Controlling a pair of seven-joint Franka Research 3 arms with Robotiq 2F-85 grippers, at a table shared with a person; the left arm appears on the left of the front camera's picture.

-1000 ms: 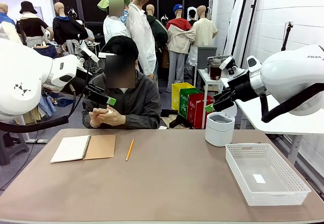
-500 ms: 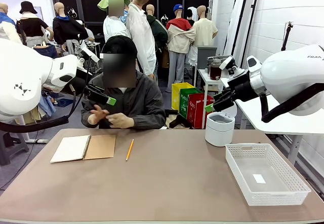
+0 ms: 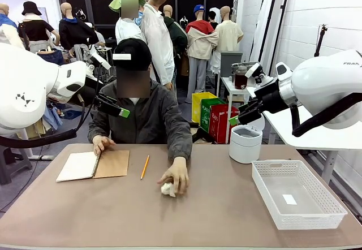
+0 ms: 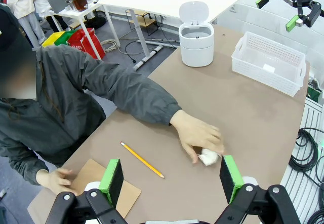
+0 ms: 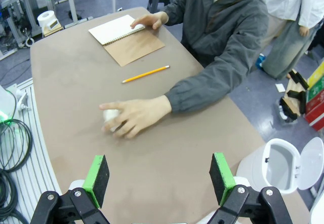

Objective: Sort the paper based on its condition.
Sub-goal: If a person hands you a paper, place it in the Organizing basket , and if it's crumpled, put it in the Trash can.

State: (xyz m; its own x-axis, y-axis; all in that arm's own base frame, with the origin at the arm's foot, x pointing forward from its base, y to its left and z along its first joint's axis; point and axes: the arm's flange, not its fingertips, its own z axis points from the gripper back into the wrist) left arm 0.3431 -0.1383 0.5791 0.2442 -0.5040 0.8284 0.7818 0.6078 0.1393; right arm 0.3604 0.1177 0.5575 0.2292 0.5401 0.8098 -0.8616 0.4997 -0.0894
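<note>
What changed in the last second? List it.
The person's hand came down from the chest and set a crumpled paper on the table; the other hand landed on the notebook. The left gripper and right gripper stayed raised and open; pencil, basket and bin unmoved.

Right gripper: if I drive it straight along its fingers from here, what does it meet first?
The right gripper would likely meet the person's hand or wrist, resting on the crumpled paper, before the table; depth is unclear.
</note>
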